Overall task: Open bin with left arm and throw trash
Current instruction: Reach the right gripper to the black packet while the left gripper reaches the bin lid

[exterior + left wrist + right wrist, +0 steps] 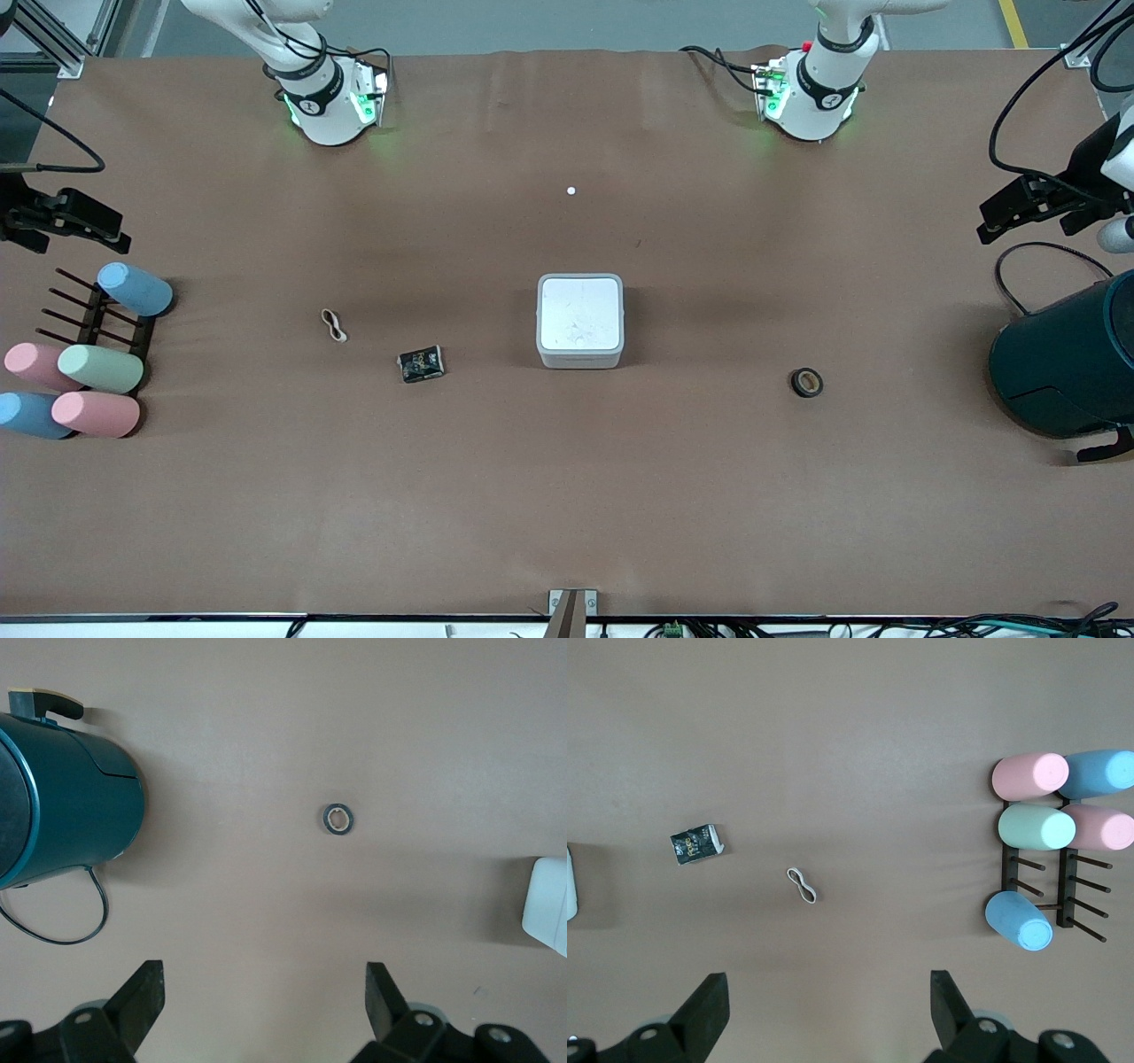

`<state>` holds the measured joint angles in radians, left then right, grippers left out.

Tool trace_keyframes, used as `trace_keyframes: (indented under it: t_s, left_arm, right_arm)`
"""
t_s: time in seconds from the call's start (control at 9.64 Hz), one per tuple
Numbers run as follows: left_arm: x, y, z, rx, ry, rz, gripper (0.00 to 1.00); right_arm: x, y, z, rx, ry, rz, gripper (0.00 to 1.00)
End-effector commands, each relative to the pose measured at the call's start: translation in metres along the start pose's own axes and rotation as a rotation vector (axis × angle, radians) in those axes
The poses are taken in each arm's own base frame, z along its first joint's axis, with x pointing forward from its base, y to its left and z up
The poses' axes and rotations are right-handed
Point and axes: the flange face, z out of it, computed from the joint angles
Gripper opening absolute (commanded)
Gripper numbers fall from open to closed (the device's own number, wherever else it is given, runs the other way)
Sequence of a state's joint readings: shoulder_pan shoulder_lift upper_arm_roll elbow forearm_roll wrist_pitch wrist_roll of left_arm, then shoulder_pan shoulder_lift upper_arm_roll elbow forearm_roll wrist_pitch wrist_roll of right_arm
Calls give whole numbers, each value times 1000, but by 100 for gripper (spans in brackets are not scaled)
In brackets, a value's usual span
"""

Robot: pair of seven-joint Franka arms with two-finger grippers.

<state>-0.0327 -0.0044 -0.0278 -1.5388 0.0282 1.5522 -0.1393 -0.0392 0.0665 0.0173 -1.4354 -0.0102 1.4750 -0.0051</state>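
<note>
The white square bin (580, 319) stands mid-table with its lid shut; its edge shows in the left wrist view (549, 904) and the right wrist view (570, 881). The black foil packet (421, 363) (697, 844) and the tan rubber band (334, 325) (802, 885) lie toward the right arm's end. The black tape ring (806, 382) (338, 819) lies toward the left arm's end. My left gripper (992, 226) (266, 979) is open and empty, high over the table near the tape ring. My right gripper (111, 235) (830, 988) is open and empty, high over the rubber band's end.
A big dark teal cylinder (1063, 354) (62, 797) with a cable lies at the left arm's end. A dark peg rack with several pastel cylinders (89, 354) (1054, 850) sits at the right arm's end. A small white dot (570, 190) lies between the bases.
</note>
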Motion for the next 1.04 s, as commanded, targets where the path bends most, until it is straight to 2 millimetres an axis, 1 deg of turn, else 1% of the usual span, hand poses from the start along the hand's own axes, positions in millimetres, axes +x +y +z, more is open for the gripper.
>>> trace_keyframes:
  t_s: [0.0,0.1,0.21,0.31,0.41,0.52,0.62,0.73,0.83,0.93]
  left_arm:
    - [6,-2,-5,5,12,9,100]
    - [6,1,-2,3,4,2,100]
    - [5,12,5,-6,-15,39,100]
    - [0,46,13,-12,-48,110,92]
    - [0,83,26,-40,-77,154,48]
    - [4,129,54,-112,-126,205,16]
    - [15,179,78,-172,-105,255,3]
    - [18,238,116,-194,-81,300,0]
    - [15,290,152,-213,-60,268,0]
    - [6,343,194,-232,-44,225,0]
  right_arm:
    - [-1,1,0,0,2,0,100]
    - [-1,0,1,0,1,-2,100]
    - [2,-2,6,3,-7,-3,100]
    - [17,-12,33,21,-46,-17,100]
    - [34,-43,69,34,-81,-64,100]
    - [51,-68,113,72,-89,-82,100]
    - [60,-99,157,102,-95,-109,100]
    - [64,-129,197,97,-101,-119,100]
    - [64,-157,242,89,-105,-111,100]
    - [62,-188,288,78,-112,-103,100]
